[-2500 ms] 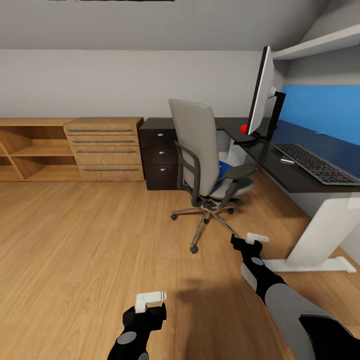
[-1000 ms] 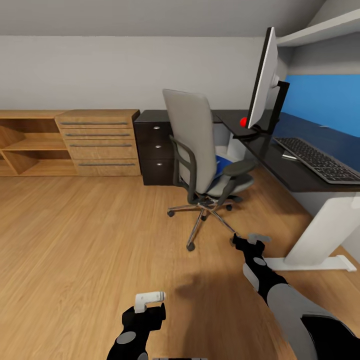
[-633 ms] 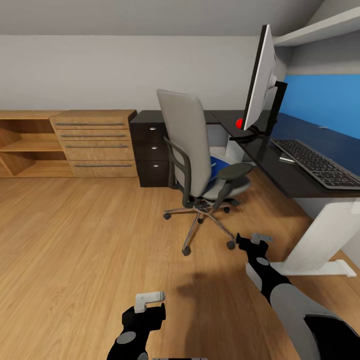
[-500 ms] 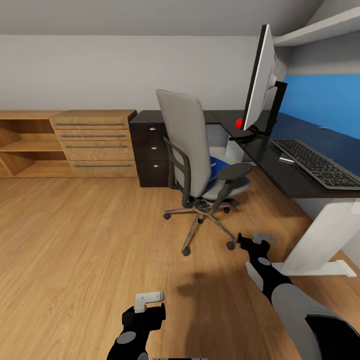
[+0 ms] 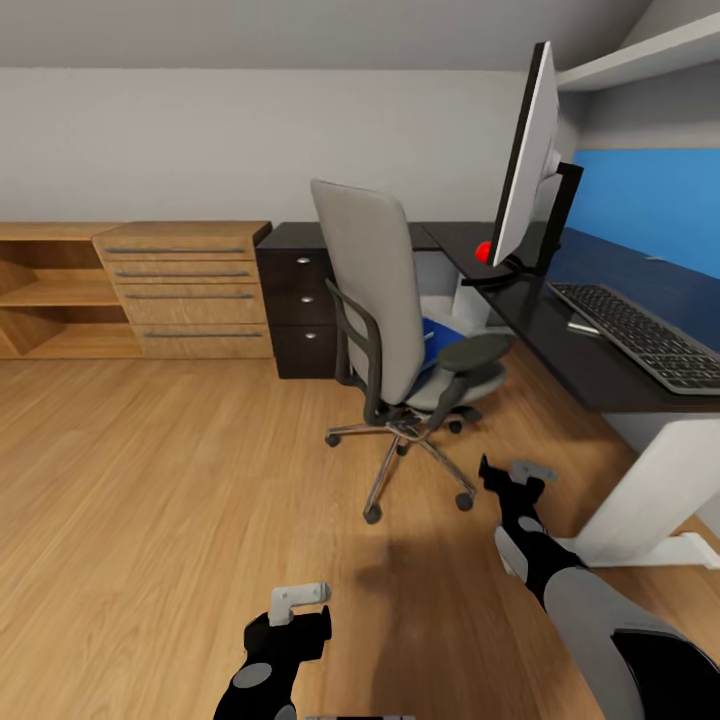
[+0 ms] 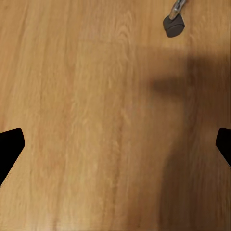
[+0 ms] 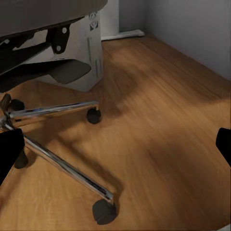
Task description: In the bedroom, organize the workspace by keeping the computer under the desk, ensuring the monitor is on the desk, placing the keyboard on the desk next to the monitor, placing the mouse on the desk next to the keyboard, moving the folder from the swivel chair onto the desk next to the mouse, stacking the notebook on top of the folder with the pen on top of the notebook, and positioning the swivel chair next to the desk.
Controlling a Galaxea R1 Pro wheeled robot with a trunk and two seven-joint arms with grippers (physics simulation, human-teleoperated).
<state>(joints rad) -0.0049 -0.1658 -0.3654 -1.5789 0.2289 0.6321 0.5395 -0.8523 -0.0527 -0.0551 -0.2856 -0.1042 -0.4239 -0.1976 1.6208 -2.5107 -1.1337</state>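
The chair [image 5: 400, 330] stood on the wood floor [image 5: 150, 480] just beside the desk [image 5: 580, 350], its back toward the robot. The blue folder [image 5: 437, 336] lay on its seat, partly hidden by the backrest. On the desk the monitor [image 5: 525, 165] stood upright, seen nearly edge-on, and the keyboard [image 5: 640, 335] lay near it. A black 3-drawer unit [image 5: 295, 305] sat at the desk's far end, next to a wooden chest [image 5: 185, 290].

The left gripper [image 5: 298, 598] hung low over bare floor, fingers wide apart; its wrist view caught 1 castor [image 6: 173, 25]. The right gripper [image 5: 522, 470] hovered near the chair's chrome base [image 7: 57, 144], jaws also spread and holding nothing.
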